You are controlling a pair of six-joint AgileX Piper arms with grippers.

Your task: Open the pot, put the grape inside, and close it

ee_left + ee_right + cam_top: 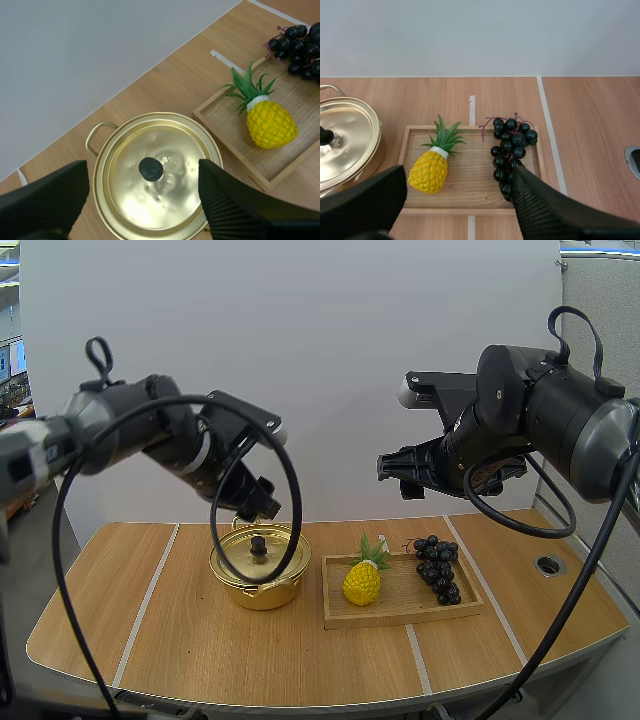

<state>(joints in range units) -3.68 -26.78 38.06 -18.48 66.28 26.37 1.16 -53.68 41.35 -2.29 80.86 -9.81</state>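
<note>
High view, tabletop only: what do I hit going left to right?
pot, lid on → pineapple → grapes → round hole in the tabletop. The pineapple and grapes both lie on the wooden tray.

The lid [165,195] hides the pot [150,116] interior.
</note>
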